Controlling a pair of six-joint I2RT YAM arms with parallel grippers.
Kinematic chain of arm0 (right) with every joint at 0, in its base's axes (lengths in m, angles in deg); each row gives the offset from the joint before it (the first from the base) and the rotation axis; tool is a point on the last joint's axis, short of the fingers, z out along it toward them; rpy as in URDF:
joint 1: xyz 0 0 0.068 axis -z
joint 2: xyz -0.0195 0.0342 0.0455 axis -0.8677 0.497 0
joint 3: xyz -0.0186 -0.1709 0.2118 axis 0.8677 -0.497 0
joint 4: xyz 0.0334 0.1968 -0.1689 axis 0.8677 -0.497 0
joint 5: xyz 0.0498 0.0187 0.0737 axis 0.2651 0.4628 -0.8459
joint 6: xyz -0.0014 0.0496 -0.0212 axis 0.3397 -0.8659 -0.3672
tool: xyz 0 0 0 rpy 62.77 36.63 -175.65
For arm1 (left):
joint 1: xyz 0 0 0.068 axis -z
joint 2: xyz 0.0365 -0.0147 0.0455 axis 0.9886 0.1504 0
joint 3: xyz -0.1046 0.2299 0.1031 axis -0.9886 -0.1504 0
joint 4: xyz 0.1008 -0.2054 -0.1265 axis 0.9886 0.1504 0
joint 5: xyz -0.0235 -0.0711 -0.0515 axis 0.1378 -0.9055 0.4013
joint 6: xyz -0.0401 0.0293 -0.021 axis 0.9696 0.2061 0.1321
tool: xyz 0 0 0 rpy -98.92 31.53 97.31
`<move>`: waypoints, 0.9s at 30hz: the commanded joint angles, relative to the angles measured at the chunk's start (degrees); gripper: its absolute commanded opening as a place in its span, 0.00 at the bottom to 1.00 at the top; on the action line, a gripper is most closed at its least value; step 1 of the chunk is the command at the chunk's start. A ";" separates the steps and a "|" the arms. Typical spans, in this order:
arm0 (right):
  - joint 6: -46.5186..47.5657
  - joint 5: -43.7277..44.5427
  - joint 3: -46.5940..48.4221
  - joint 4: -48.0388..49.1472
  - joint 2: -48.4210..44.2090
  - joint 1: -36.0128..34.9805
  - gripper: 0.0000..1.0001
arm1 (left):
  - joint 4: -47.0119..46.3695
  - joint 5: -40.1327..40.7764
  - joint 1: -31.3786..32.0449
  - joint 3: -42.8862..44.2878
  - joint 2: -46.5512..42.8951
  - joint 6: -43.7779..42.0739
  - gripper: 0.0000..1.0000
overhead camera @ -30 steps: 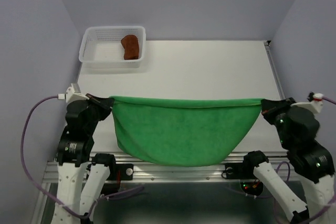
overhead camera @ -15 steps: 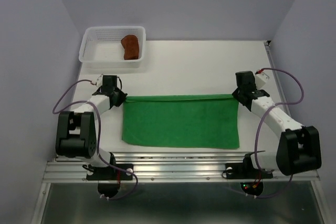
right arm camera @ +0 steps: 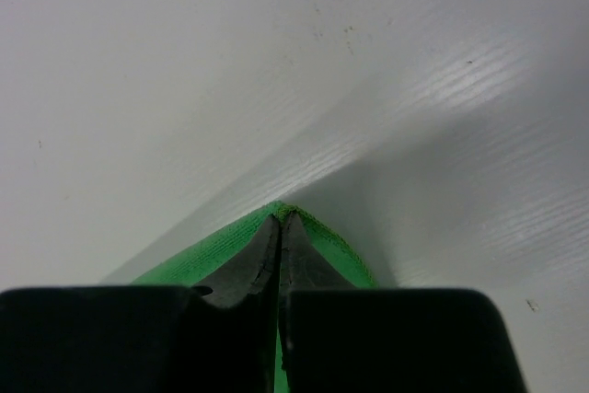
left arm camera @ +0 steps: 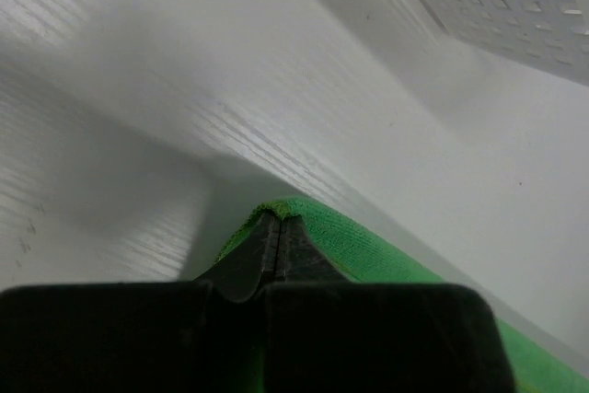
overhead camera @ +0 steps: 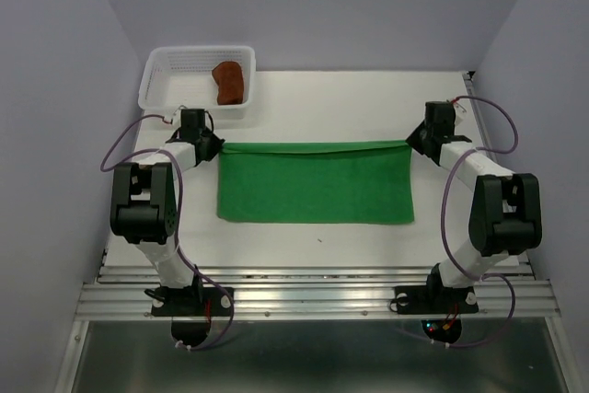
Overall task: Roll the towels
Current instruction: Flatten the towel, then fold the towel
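The left gripper (overhead camera: 213,145) and right gripper (overhead camera: 413,144), pinching upper corners of the bright green cloth towel (overhead camera: 315,186), are laying it flat mid-frame on the white table (overhead camera: 331,108), ready for rolling.

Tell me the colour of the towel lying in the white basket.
The towel is rust-brown, clearest in the top external view.

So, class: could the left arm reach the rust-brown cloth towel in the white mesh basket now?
Probably, once freed: the white mesh basket holding the rust-brown cloth towel sits beyond the left end effector, which is shut on the green cloth towel.
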 commanded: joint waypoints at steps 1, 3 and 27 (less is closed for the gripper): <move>1.84 -2.36 0.46 3.25 -2.24 1.01 0.01 | -0.27 0.39 -0.92 0.39 -2.77 -1.74 0.00; 1.40 -2.36 -1.47 2.37 -4.42 1.62 0.01 | 0.43 0.30 -0.92 -1.90 -5.67 -1.82 0.00; 1.57 -0.53 -15.01 -18.10 -26.14 2.16 0.01 | 19.67 -1.64 -0.92 -20.62 -30.55 -5.08 0.00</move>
